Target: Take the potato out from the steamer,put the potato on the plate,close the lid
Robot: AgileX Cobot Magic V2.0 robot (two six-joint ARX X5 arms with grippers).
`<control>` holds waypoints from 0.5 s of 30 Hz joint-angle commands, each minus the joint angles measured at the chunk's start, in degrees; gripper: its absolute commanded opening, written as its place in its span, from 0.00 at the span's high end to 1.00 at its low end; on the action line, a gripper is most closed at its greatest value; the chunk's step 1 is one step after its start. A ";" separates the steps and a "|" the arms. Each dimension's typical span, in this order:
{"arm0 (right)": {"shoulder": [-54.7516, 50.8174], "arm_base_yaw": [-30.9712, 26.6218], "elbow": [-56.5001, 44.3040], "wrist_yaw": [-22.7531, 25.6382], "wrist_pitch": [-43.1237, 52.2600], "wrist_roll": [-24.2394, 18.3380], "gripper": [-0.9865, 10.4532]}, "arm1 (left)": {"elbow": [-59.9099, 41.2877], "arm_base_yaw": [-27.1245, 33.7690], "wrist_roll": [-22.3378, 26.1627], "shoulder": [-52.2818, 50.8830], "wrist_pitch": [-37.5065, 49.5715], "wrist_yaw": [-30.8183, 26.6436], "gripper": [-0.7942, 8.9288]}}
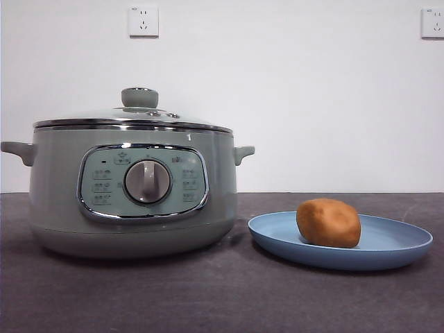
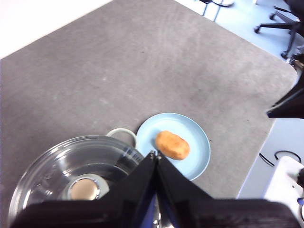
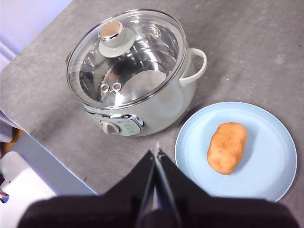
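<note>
Grey table (image 1: 208, 298), white socketed wall (image 1: 291, 97)

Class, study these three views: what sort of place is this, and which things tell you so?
Probably a lab or office room staged as a kitchen: a steamer and plate sit on a grey table, with wall sockets behind and an office chair base on the floor.
</note>
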 commanded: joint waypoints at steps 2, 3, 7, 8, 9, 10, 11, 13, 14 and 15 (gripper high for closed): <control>-0.20 0.04 0.11 0.17 0.17 0.35 0.93 | -1.11 0.24 0.59 -2.01 1.11 0.15 0.92; -0.20 0.04 0.11 0.17 0.17 0.35 0.93 | -2.23 0.24 1.16 -2.64 3.21 0.15 0.92; -0.17 0.04 0.11 0.17 0.17 0.35 0.93 | -10.80 -0.28 1.60 -6.38 13.46 0.39 0.92; -0.20 0.04 0.11 0.17 0.17 0.35 0.93 | -14.56 -0.72 1.55 -8.00 16.79 0.46 0.92; -0.22 0.04 0.11 0.17 0.15 0.35 0.93 | -18.82 -1.25 1.44 -9.81 20.24 0.48 0.92; -0.22 0.04 0.11 0.17 0.17 0.35 0.93 | -22.84 -1.70 1.29 -11.54 23.23 0.48 0.92; -0.22 0.04 0.11 0.17 0.17 0.35 0.93 | -27.15 -2.10 1.05 -13.44 26.34 0.50 0.92; -0.20 0.04 0.11 0.17 0.17 0.35 0.93 | -38.14 -2.56 -0.50 -18.51 34.73 0.46 0.92; -0.20 0.04 0.11 0.17 0.17 0.35 0.93 | -43.21 -2.56 -1.42 -20.94 38.82 0.50 0.92; -0.17 0.04 0.11 0.17 0.17 0.35 0.93 | -50.05 -2.56 -2.75 -24.22 44.54 0.48 0.92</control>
